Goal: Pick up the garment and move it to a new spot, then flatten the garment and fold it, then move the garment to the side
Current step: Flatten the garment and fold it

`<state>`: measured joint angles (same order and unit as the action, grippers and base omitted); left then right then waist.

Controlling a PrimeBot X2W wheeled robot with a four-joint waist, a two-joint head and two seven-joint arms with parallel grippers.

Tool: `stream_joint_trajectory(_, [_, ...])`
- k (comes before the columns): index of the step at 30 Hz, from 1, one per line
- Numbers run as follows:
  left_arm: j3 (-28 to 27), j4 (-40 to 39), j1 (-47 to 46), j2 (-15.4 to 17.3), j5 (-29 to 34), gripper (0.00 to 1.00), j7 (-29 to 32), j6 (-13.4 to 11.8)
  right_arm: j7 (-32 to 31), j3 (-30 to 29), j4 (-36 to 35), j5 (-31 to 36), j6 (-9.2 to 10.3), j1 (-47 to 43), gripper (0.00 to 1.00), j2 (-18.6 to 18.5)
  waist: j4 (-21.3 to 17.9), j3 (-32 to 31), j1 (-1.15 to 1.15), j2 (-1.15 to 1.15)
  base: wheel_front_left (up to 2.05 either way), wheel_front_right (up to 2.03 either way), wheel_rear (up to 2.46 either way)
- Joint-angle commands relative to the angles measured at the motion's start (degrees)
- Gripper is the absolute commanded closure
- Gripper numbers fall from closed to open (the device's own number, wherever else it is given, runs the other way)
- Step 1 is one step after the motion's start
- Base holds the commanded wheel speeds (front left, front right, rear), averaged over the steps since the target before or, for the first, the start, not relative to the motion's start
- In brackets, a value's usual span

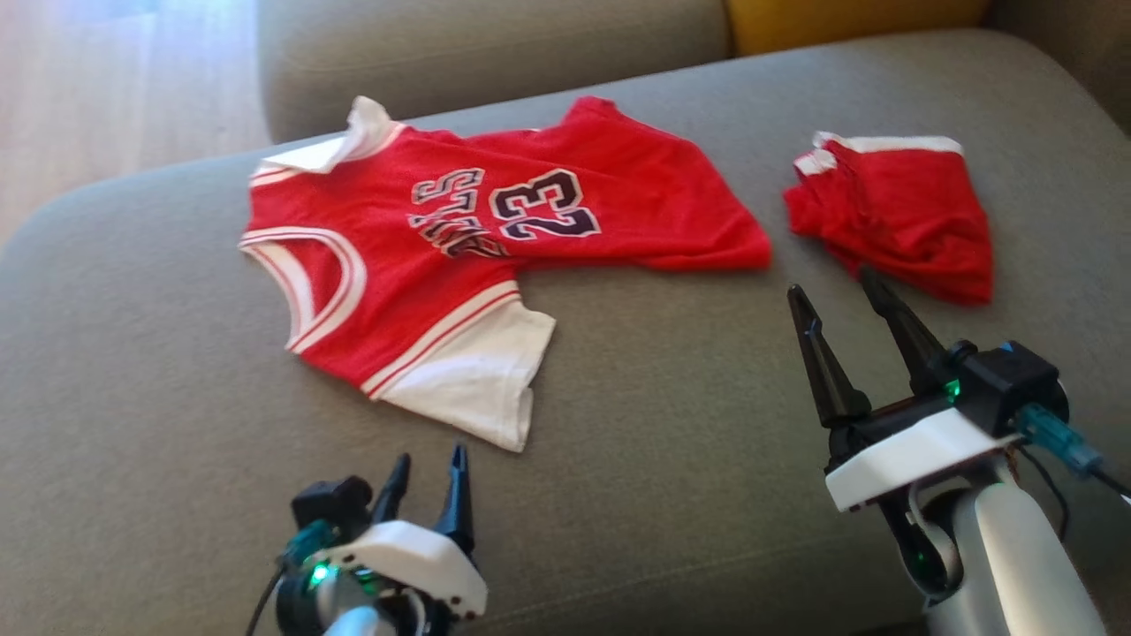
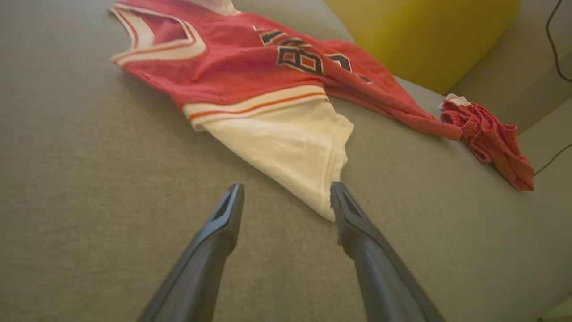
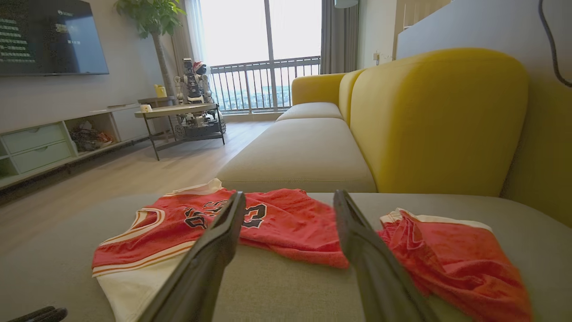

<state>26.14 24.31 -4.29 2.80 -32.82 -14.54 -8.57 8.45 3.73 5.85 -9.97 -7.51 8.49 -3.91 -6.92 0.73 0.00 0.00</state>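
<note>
Red jersey [image 1: 424, 265], white trim and sleeves, dark "23"; red shorts [image 1: 901, 216]; grey-green cushion [image 1: 689, 424].

Left tool [image 1: 431, 454]: fingers spread wide, nothing held. Right tool [image 1: 831, 281]: likewise spread and empty, carried on a pale forearm [image 1: 1016, 548].

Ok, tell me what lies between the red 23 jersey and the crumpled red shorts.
Only a bare strip of the grey-green sofa cushion separates the red basketball jersey from the crumpled red shorts; the head view shows it plainly.
</note>
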Motion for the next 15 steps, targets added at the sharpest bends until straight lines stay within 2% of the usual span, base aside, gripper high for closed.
stream_joint_trajectory(1, [-0.54, -0.19, -3.74, 0.08, -1.48, 0.00, -0.46, -0.13, -0.37, 1.03, -2.54, 0.39, 0.02, 1.76, 0.00, 0.41, -1.62, 1.11, 0.00, 0.00, 0.00, 0.00, 0.00])
stream_joint_trajectory(9, [6.36, 12.22, -12.41, 0.08, -14.18, 0.00, -0.44, -2.55, -0.68, 1.14, -4.24, 0.34, 0.02, 2.90, 0.00, 0.36, -6.37, 4.19, 0.00, 0.00, 0.00, 0.00, 0.00])
stream_joint_trajectory(15, [7.07, 15.46, -16.59, 0.08, -16.89, 0.00, -0.45, -2.80, -0.29, 0.50, -4.25, 0.20, 0.02, 3.31, 0.00, 0.10, -7.83, 5.54, 0.00, 0.00, 0.00, 0.00, 0.00])
